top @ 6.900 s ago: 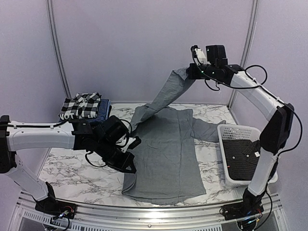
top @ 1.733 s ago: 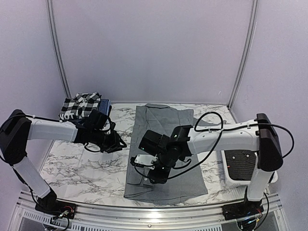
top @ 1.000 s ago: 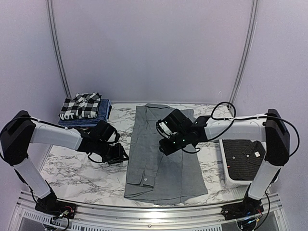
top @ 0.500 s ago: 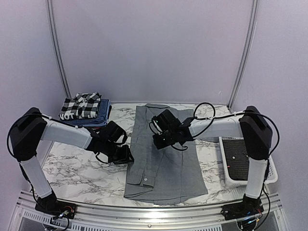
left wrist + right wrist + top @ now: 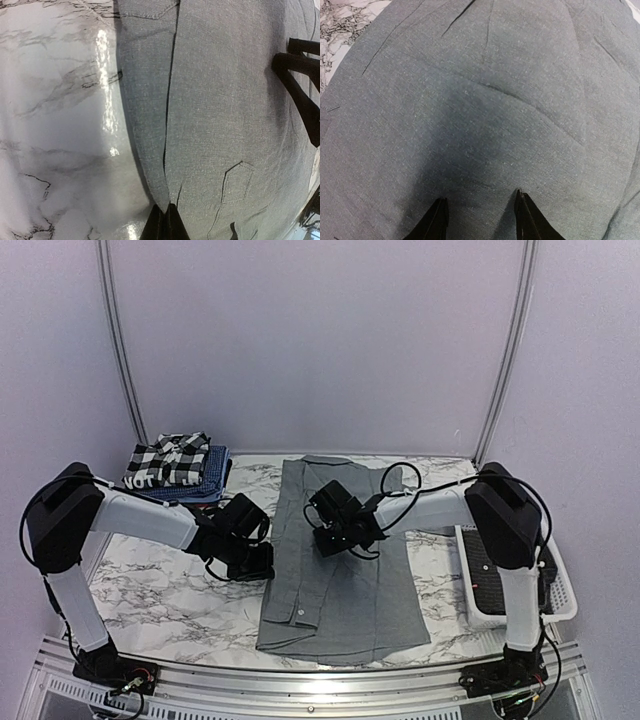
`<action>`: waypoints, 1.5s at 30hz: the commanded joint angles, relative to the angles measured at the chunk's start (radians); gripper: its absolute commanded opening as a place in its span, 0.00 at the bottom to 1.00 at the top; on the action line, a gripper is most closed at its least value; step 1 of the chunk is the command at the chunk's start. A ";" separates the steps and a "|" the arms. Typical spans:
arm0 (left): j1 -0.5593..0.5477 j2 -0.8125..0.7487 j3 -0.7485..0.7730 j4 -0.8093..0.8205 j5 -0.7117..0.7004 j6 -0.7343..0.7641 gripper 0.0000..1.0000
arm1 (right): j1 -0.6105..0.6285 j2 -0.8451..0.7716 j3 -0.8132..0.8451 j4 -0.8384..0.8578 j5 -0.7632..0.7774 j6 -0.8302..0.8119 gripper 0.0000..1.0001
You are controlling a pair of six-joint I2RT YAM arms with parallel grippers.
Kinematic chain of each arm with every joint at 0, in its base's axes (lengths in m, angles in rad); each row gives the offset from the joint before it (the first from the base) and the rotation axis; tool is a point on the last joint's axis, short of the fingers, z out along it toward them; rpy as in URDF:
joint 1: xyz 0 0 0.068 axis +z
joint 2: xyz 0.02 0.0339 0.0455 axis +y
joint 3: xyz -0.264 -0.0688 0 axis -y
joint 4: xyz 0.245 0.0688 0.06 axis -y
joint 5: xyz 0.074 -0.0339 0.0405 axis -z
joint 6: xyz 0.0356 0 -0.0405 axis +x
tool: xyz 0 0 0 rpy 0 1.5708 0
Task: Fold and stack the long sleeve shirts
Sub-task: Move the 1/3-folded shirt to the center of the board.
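The mid-grey long sleeve shirt point(image 5: 345, 580) lies flat on the marble table, left sleeve folded in, right sleeve still out to the side. My left gripper point(image 5: 268, 567) is low at the shirt's left edge. In the left wrist view it point(image 5: 165, 222) is shut, pinching that grey edge point(image 5: 160, 165). My right gripper point(image 5: 333, 538) rests over the shirt's upper middle. Its jaws point(image 5: 481, 220) stand open on the grey cloth point(image 5: 485, 110), with nothing between them. A black-and-white checked shirt point(image 5: 168, 460) sits folded on a blue shirt point(image 5: 213, 476) at the back left.
A white slatted basket point(image 5: 561, 592) stands at the right edge with dark cloth point(image 5: 487, 575) inside, partly hidden by the right arm. Bare marble point(image 5: 160, 590) lies left of the shirt. The right gripper's dark fingers point(image 5: 300, 95) show in the left wrist view.
My left gripper came down at the shirt's left edge and shut on it. My right gripper drew left over the shirt's upper middle, now part open.
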 commanded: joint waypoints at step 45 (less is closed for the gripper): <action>0.163 -0.190 -0.242 -0.065 -0.012 0.040 0.00 | 0.047 0.376 0.533 -0.067 -0.163 0.039 0.49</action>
